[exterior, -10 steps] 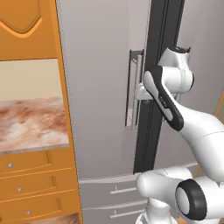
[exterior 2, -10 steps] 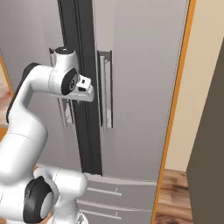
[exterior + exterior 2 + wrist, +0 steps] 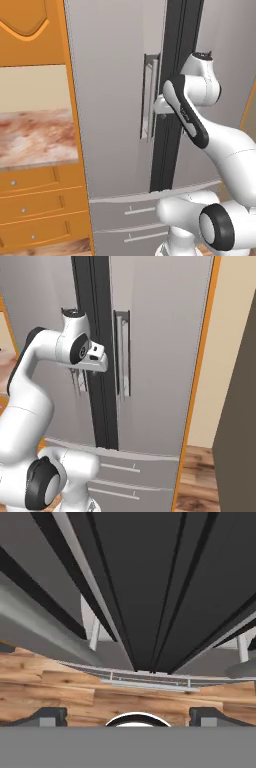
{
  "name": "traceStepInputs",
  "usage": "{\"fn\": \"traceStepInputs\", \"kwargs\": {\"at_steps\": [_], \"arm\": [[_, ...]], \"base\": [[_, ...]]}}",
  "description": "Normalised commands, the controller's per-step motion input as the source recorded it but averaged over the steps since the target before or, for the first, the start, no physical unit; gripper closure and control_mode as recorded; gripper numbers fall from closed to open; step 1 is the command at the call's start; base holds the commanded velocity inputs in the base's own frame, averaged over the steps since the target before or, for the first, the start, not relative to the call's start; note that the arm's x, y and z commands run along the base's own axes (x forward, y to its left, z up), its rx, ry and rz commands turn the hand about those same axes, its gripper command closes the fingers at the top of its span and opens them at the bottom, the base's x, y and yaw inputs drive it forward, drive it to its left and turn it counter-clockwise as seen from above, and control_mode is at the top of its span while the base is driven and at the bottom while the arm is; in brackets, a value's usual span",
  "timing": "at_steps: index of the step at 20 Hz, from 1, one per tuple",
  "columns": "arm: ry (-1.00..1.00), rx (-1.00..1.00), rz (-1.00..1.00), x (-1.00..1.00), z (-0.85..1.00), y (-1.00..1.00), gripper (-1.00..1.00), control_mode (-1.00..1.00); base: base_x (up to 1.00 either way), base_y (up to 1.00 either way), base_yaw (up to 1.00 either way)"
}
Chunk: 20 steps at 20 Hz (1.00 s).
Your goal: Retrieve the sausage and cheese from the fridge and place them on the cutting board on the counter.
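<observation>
A tall grey metallic double-door fridge (image 3: pixel 115 100) fills the middle of the left base view, its two doors shut and meeting at a dark vertical seam that runs down the centre of the frame. Vertical silver bar handles (image 3: pixel 149 97) stand on either side of that seam, and two pale drawer fronts with short horizontal pulls cross the bottom of the frame. The white robot arm with dark joints rises from the lower right and bends up so that its hand sits at the seam, right of centre, level with the handles; the two-finger gripper (image 3: pixel 159 106) hangs in front of the seam, clear of both handles, but the arm hides the fingers, so whether they are spread or closed cannot be told. At the left edge, a reddish-brown and white marbled stone counter (image 3: pixel 35 137) lies over orange wooden drawers (image 3: pixel 35 202), with an orange cabinet above. In the right base view the fridge again takes up most of the frame, the arm coming from the lower left to the seam at upper left — the right door's handle (image 3: pixel 123 353) stands free, just right of the hand. The hand view looks down the dark seam toward a light wooden floor (image 3: pixel 60 694), with two small dark fingertips (image 3: pixel 47 716) set well apart at the bottom edge.
</observation>
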Motion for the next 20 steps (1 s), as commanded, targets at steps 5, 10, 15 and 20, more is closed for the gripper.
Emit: {"fn": "traceStepInputs", "kwargs": {"at_steps": [5,10,15,20], "arm": [[0.0,0.0,0.0,0.0,0.0,0.0,-1.0,1.0],[0.0,0.0,0.0,0.0,0.0,0.0,-1.0,1.0],[-0.01,0.0,0.0,0.0,-0.01,0.0,-1.0,-1.0],[-0.31,0.1,-0.05,-0.02,0.06,-0.63,-1.0,-1.0]], "base": [[-0.51,-0.2,0.0],[-0.3,-0.21,-0.01],[0.0,0.0,0.0],[0.0,0.0,0.0]]}}
